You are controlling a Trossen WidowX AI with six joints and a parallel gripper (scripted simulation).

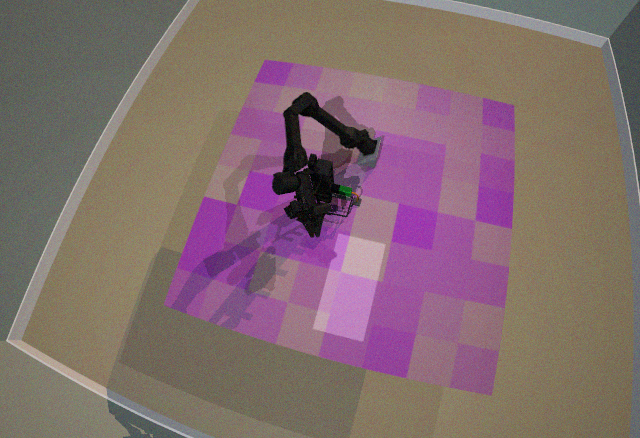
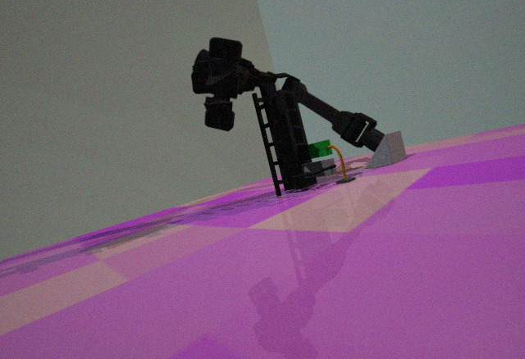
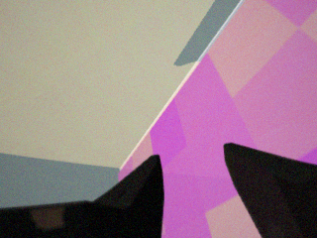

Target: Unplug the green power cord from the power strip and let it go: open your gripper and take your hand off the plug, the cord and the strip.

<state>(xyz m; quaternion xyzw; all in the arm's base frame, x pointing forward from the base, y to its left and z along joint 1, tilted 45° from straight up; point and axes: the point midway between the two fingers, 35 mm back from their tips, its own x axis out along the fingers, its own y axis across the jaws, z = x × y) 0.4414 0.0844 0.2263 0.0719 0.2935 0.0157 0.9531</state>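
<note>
A green plug (image 1: 345,190) (image 2: 320,148) sits low at the side of a tall upright black block (image 1: 324,168) (image 2: 292,134), which looks like the power strip. Its inner end meets or goes behind the block; how deep it is seated is hidden. An orange cord (image 2: 340,158) bends down from its outer end to a small dark foot. My gripper (image 1: 314,235) (image 3: 192,158) is partly open, with nothing between its fingers. In the exterior view it hangs high, left of the block, well above the plug; its fingertips are unclear there.
A thin black ladder-like frame (image 2: 266,138) stands beside the block. A low grey block (image 2: 327,165) lies below the plug. My arm rises from a grey wedge base (image 1: 369,160) (image 2: 393,149) and arches behind and over the black block. Pale walls surround the floor.
</note>
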